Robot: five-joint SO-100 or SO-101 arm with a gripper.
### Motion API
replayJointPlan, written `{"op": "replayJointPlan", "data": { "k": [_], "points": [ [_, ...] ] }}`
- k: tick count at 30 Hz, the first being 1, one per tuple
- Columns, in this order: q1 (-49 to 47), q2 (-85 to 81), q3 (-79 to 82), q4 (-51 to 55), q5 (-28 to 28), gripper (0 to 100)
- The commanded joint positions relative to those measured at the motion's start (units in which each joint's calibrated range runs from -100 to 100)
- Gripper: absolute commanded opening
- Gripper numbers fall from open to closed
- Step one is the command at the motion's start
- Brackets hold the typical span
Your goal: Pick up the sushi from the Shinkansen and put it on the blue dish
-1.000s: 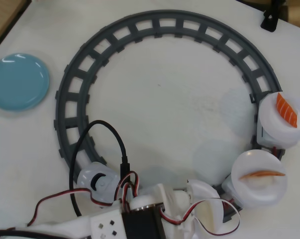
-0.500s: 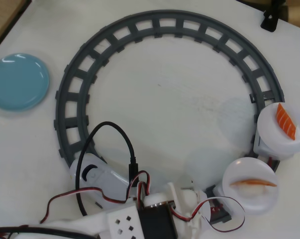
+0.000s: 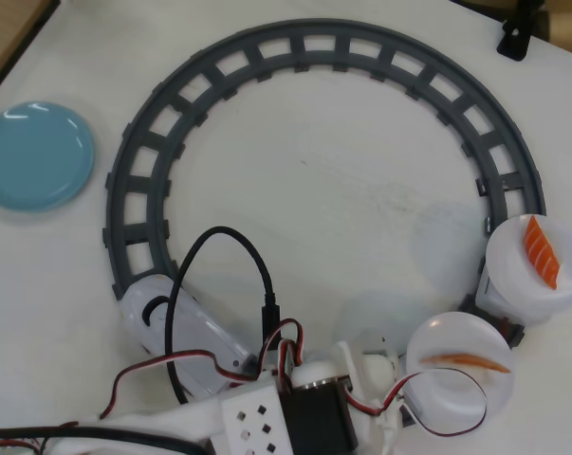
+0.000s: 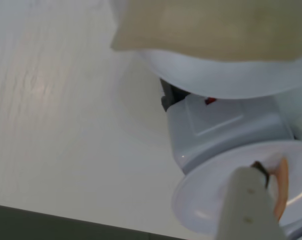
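- The sushi lies on a white plate of the Shinkansen, at the lower right of the overhead view; a second one lies on the next plate.
- Judged light, rigid and smooth; its long sides look the best place to grip.
- The gripper: one finger only overlaps the sushi in the wrist view; jaw spread cannot be told.
- The track loops across the table.
- The blue dish lies empty, well apart at the left.
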Motion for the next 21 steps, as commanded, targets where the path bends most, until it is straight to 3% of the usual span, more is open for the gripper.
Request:
{"op": "replayJointPlan", "data": {
  "k": [1,16,21],
  "points": [
    [0.08,-0.52,-3.21,0.15,-0.14,28],
    [1.67,-0.36,-2.22,-0.11,-0.45,28],
    [1.93,-0.36,-2.22,-0.19,-6.36,28]
  ]
}}
